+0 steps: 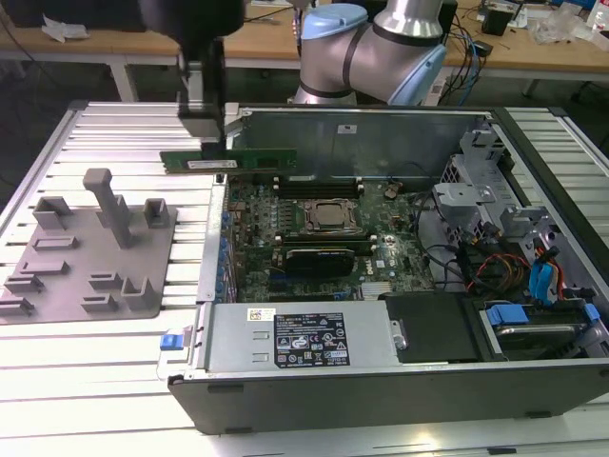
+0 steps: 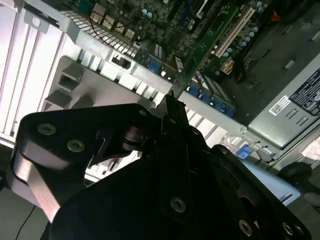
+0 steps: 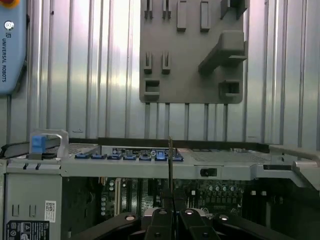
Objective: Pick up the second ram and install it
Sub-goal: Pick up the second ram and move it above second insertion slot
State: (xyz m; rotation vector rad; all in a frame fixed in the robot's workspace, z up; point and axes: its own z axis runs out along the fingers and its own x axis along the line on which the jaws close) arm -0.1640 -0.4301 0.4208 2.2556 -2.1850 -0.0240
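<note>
The second ram (image 1: 249, 159) is a long thin green stick, held level in the air over the case's wall on the exterior view's left, near the back. My gripper (image 1: 215, 143) comes down from above and is shut on the stick near its middle. In the first wrist view the ram (image 3: 170, 165) shows edge-on as a thin line rising from my gripper (image 3: 171, 212), with the case wall behind it. In the second wrist view the ram (image 2: 205, 50) runs out from my gripper (image 2: 169, 102) over the motherboard.
The open computer case (image 1: 381, 119) holds the motherboard with a silver processor (image 1: 328, 216), memory slots (image 1: 319, 183) and a black expansion card (image 1: 328, 259). A power supply (image 1: 300, 335) sits at the front. A grey fixture plate (image 1: 90, 252) lies on the slatted table.
</note>
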